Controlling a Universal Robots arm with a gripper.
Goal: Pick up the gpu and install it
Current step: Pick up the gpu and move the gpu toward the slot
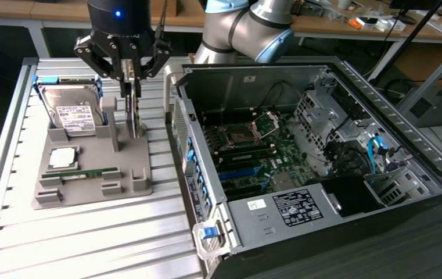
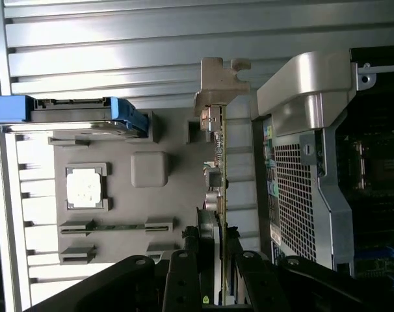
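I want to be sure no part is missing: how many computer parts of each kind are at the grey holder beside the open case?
Hard drive: 1
Processor chip: 1
Memory stick: 1
gpu: 1, standing on edge in the gripper
Total: 4

Reaches straight down from a bent elbow [image 1: 261,34], wrist [image 1: 120,14] vertical, gripper [image 1: 130,77] pointing downward, jaws closed from both sides on the upper edge of the upright gpu [image 1: 134,111].
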